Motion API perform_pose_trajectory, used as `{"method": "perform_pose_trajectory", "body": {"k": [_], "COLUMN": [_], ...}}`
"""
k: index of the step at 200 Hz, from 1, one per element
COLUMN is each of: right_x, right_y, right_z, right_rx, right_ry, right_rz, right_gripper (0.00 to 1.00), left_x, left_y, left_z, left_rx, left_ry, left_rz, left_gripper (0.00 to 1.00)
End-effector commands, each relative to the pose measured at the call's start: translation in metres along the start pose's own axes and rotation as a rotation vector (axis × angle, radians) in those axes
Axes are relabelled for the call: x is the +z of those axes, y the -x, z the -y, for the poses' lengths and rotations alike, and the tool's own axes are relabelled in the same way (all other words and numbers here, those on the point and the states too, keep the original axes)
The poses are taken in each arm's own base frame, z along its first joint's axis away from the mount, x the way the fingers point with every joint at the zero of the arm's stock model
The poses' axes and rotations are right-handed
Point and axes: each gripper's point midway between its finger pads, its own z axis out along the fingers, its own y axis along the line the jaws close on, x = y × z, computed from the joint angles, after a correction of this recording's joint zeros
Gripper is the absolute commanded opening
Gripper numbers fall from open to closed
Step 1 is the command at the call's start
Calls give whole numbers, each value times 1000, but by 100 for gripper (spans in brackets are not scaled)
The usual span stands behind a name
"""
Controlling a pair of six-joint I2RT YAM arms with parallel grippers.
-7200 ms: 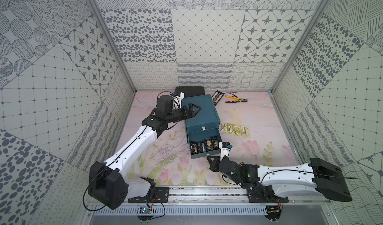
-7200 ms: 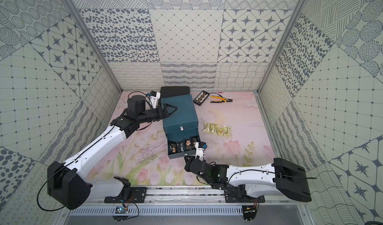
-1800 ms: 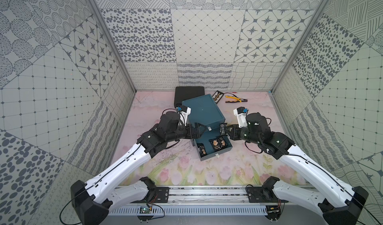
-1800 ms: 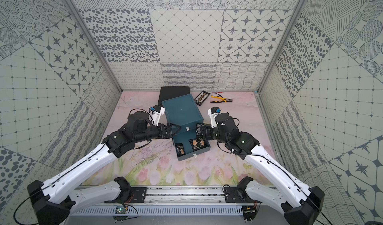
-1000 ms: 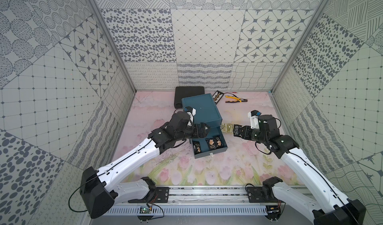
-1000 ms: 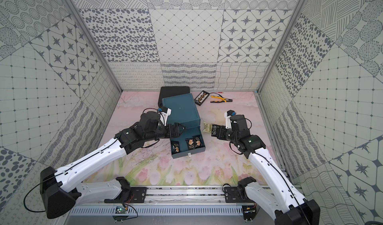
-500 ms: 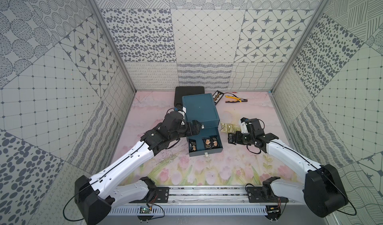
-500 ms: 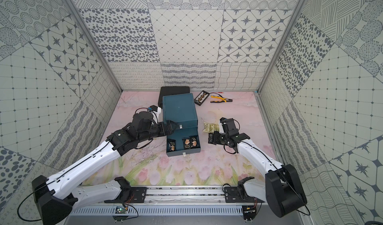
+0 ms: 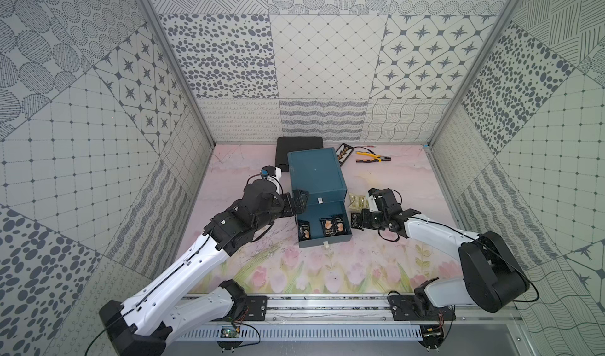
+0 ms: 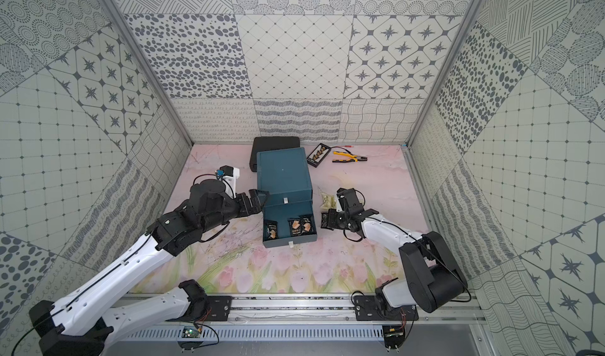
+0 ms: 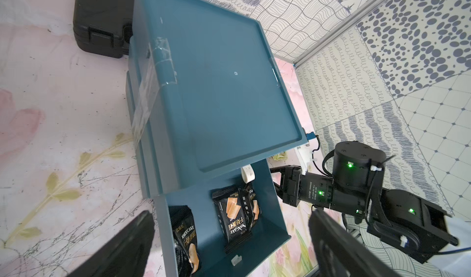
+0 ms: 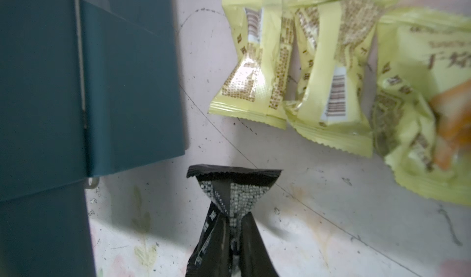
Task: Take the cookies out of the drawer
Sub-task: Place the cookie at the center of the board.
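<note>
A teal cabinet (image 9: 316, 171) has its lower drawer (image 9: 325, 239) pulled out. Three black cookies packets (image 9: 327, 228) (image 10: 294, 227) (image 11: 233, 213) lie in the drawer. My right gripper (image 9: 357, 221) (image 10: 327, 221) is low over the table just right of the drawer. It is shut on another black cookie packet (image 12: 230, 207). Several gold cookies packets (image 9: 357, 202) (image 12: 305, 71) lie on the table beyond it. My left gripper (image 9: 299, 200) (image 10: 258, 198) is open at the cabinet's left front corner. Its fingers (image 11: 127, 242) stand wide apart with nothing between them.
A black case (image 9: 298, 148) stands behind the cabinet. A slim black tray (image 9: 344, 149) and yellow-handled pliers (image 9: 371, 157) lie by the back wall. The enclosure walls close in on both sides. The arms' rail (image 9: 327, 305) runs along the front.
My right gripper has carried the black packet to the right of the drawer and come down low beside it. My left gripper has stayed at the cabinet's left side.
</note>
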Motion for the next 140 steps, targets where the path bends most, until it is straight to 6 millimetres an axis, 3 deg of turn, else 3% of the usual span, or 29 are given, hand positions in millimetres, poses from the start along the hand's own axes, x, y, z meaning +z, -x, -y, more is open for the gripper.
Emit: {"method": "perform_pose_trajectory", "body": {"k": [1, 17, 35, 48, 77, 104, 140], "right_x": [2, 2, -2, -5, -22, -55, -102], "right_y": [7, 6, 6, 7, 17, 36, 53], "right_z": [2, 1, -2, -3, -12, -22, -59], "right_rx": [-6, -7, -13, -13, -19, -27, -63], "right_ry": [-23, -22, -17, -12, -7, -27, 55], "right_rz": [43, 43, 45, 51, 78, 159, 270], "right_gripper": [14, 23, 43, 49, 55, 58, 60], "left_x": [-8, -8, -4, -1, -3, -11, -18], "left_y": [-2, -2, -4, -7, -15, -24, -36], "left_z": [-20, -22, -24, -28, -38, -57, -76], "left_rx": [38, 30, 22, 14, -17, -45, -68], "left_ry": [74, 73, 76, 91, 126, 157, 181], "left_rz": [19, 14, 0, -17, -34, -28, -62], "left_gripper": [99, 99, 99, 99, 99, 99, 99]}}
